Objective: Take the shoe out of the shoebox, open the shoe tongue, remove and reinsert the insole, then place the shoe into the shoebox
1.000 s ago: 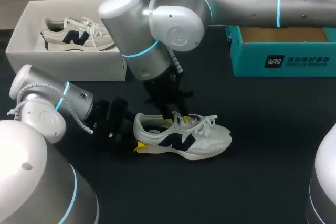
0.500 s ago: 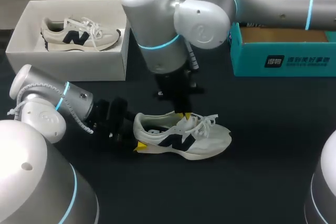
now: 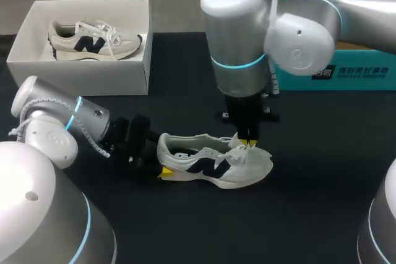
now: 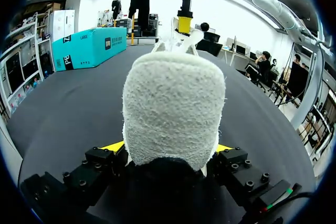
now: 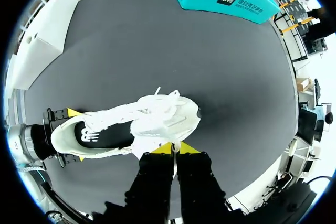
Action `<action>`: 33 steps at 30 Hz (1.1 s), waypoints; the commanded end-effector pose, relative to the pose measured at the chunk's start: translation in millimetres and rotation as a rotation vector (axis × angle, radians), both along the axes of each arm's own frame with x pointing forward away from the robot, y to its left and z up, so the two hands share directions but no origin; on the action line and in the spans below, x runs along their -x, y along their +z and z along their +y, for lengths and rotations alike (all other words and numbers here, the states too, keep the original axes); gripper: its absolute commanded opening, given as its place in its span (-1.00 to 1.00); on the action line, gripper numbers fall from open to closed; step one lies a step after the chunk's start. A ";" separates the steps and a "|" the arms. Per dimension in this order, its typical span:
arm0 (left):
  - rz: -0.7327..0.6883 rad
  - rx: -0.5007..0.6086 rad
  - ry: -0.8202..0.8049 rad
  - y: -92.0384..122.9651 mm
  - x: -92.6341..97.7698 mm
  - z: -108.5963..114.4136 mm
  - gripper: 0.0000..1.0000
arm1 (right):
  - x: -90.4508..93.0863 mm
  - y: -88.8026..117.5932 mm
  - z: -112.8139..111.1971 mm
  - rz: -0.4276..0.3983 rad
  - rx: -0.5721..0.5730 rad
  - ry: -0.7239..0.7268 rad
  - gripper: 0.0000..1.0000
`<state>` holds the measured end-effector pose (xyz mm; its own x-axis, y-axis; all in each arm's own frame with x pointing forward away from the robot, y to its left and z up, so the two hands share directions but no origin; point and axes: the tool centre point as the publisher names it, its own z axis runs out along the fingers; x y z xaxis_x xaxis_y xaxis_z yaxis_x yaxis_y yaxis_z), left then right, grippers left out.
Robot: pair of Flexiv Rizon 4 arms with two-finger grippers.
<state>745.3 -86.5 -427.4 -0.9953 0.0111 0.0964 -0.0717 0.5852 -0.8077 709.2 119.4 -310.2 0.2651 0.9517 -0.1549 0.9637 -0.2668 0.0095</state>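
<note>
Shoe (image 3: pixel 213 162) is sitting out on the table (image 3: pixel 309 183). It looks light, with a soft upper and floppy laces. The heel's the firm bit, and the left tool (image 4: pixel 168 148) is clamped there. The right tool (image 3: pixel 249 143) is closed at the laces; can't tell if it's pinching any.

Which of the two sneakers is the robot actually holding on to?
The sneaker on the black table: the left gripper is shut on its heel. The other sneaker lies untouched in the white shoebox.
</note>
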 end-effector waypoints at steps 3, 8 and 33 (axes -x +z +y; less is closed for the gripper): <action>0.001 -0.002 0.000 -1.2 0.6 0.2 -1.00 | 6.5 -17.2 -14.3 -0.063 -0.138 -0.109 -1.00; 0.001 -0.002 0.000 -1.2 0.6 0.2 -1.00 | 6.5 -37.1 -20.5 -0.039 -0.138 -0.139 -1.00; 0.001 -0.002 0.000 -1.2 0.6 0.2 -1.00 | -1.5 -14.4 -16.3 -0.132 -0.190 -0.129 1.00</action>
<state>745.2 -86.5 -427.4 -0.9952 0.0108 0.0969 -0.0722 0.5854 -0.8075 716.8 101.7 -339.1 0.3979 0.9149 0.0678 0.9153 -0.4009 0.0386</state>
